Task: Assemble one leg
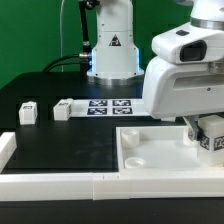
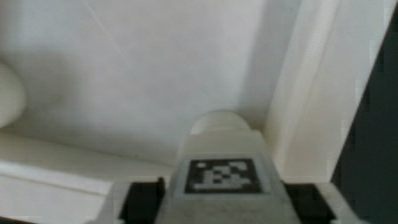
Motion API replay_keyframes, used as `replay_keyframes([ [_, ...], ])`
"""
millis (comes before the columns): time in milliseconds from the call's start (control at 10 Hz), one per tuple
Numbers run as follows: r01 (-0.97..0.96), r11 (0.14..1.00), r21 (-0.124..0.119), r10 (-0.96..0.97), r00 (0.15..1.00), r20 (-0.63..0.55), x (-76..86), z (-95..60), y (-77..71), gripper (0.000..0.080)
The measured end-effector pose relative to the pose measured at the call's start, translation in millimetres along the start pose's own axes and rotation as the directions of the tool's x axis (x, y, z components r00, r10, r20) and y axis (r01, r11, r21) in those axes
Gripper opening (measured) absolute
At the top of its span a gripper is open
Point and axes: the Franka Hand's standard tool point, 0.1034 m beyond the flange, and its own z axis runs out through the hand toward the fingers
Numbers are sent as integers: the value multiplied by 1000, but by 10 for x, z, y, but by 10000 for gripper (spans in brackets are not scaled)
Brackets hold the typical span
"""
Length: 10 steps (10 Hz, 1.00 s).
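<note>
Exterior view: the arm's wrist housing fills the upper right, and the gripper (image 1: pixel 207 133) is low over the right-hand part of the large white panel (image 1: pixel 150 150), which lies on a black table (image 1: pixel 60 140). A tagged white piece sits at the fingers, apparently the leg (image 1: pixel 212 138) held there; the housing hides how wide the fingers stand. Two more legs (image 1: pixel 27 113) (image 1: pixel 63 109) rest well apart from it toward the exterior view's left, near the marker board (image 1: pixel 110 105). A white rail (image 1: pixel 60 183) bounds the near edge; a green backdrop stands behind.

Wrist view: the leg (image 2: pixel 222 160) projects from between the dark finger pads (image 2: pixel 139 195), closed against its sides, marker facing the camera, its tip in the panel's corner recess beside a raised edge. The step in hand appears to be screwing the leg into a corner recess; the next move calls for gripping and turning it in the recess, which is not clearly visible here.
</note>
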Motion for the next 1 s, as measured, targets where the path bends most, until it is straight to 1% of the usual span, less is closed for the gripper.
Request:
replay_keyframes([
  [100,-34,999,0,34,999,0,0,0,-1,291],
  [200,-32,999,0,32,999,0,0,1,1,291],
  [300,-113,994,2,113,994,-14,14,2,-5,291],
  [400,-278,961,7,278,960,-20,7,9,-21,291],
  [600,-535,845,15,535,844,-21,14,12,-46,291],
  [700,-637,770,18,638,770,-21,17,16,-56,291],
  [800,-697,717,20,697,717,-19,17,17,-70,291],
  [1000,-864,504,29,864,504,-7,20,16,-99,291],
])
